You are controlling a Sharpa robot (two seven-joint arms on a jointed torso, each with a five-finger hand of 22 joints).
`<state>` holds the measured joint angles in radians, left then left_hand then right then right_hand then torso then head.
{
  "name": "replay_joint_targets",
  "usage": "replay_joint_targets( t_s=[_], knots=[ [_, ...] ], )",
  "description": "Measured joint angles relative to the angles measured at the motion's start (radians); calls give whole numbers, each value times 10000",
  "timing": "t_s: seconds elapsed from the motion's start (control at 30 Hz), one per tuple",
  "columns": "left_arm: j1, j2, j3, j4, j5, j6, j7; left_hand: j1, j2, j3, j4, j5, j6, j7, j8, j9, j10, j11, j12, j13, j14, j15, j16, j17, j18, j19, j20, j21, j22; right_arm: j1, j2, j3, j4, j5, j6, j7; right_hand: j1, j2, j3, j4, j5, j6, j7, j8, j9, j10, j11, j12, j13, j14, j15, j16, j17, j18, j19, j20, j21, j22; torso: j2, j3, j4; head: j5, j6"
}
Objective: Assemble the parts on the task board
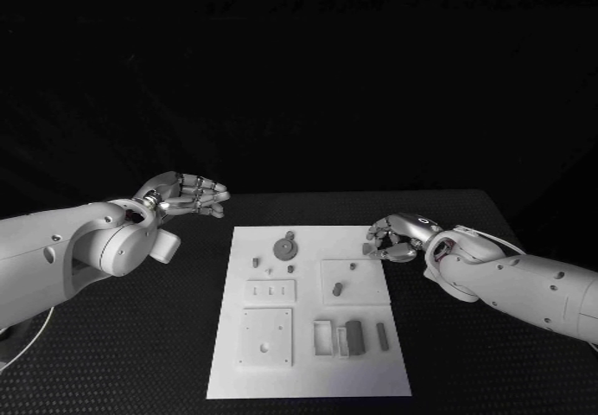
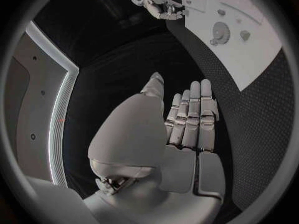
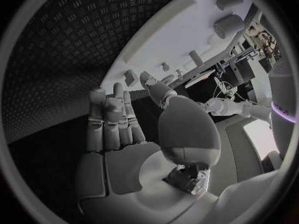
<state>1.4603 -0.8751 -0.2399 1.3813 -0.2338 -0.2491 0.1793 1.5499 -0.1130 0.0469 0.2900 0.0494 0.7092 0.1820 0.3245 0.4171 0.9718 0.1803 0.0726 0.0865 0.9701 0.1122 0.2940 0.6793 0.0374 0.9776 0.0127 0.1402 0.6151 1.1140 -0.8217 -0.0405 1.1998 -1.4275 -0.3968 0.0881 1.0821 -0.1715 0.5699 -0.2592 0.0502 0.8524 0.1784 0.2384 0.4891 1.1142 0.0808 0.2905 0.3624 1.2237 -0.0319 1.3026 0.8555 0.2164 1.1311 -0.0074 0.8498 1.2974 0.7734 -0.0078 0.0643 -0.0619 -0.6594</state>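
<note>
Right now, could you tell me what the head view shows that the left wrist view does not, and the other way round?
The head view alone shows the whole task board, with the flat square plate and the upright blocks at its near end. The left wrist view alone shows the left hand from behind, fingers extended side by side, holding nothing. Both show the round gear part on the board's far end and the right hand at the board's far right edge.
</note>
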Motion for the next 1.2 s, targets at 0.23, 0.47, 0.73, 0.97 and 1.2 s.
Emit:
replay_joint_targets(
  t_s=[0.23,0.47,0.73,0.97,1.2],
  knots=[
    [-3,-2,0,-1,-1,4,-1,-43,38,0,0,0,0,0,0,0,78,59,0,13,1,1,-39,23,-22,0,0,0,4,-65,117,1,-123,-70,-103,-20,0,0,-32,33,0,-45,-38,0,-24,38,-10,166,214,26,-85,-38,12,-3,36,-31,-7,-1,6,-6,-4,-12,-27],
    [-4,-6,0,3,-2,8,-3,-43,38,28,28,0,0,0,0,0,150,36,0,37,1,1,-45,42,82,-1,1,1,12,-139,239,1,-234,-116,-104,-41,0,1,-54,54,0,-45,-39,-1,-45,55,-23,338,529,51,-131,-80,38,-4,54,-14,-45,-2,6,-7,-22,16,-67],
    [-4,-10,0,4,-3,13,-3,-42,38,28,28,0,0,0,0,0,150,36,0,36,1,1,-45,41,81,-1,1,1,12,-185,348,5,-416,-142,-102,-66,0,1,-83,83,0,-13,-74,45,-58,87,-21,544,950,66,-185,-119,82,-5,94,-18,-84,-2,2,-8,-22,25,-78],
    [-4,-71,0,11,-4,14,-3,-47,34,28,27,0,0,0,0,0,149,35,0,44,1,1,-45,40,76,-1,2,1,11,-197,429,9,-492,-148,-104,-79,1,2,-83,83,0,21,-108,56,-69,142,-44,649,1299,67,-188,-159,113,-4,119,-18,-120,-3,1,-14,-21,45,-65],
    [-4,-71,0,21,-5,16,-3,-82,-1,28,27,0,0,0,0,1,149,35,0,43,1,1,-45,50,62,-1,2,1,11,-242,576,8,-648,-155,-121,-90,96,207,-113,52,0,6,-125,56,-79,145,-41,649,1522,68,-190,-159,143,-3,126,-13,-119,12,1,-19,-21,65,-94]
  ],
)
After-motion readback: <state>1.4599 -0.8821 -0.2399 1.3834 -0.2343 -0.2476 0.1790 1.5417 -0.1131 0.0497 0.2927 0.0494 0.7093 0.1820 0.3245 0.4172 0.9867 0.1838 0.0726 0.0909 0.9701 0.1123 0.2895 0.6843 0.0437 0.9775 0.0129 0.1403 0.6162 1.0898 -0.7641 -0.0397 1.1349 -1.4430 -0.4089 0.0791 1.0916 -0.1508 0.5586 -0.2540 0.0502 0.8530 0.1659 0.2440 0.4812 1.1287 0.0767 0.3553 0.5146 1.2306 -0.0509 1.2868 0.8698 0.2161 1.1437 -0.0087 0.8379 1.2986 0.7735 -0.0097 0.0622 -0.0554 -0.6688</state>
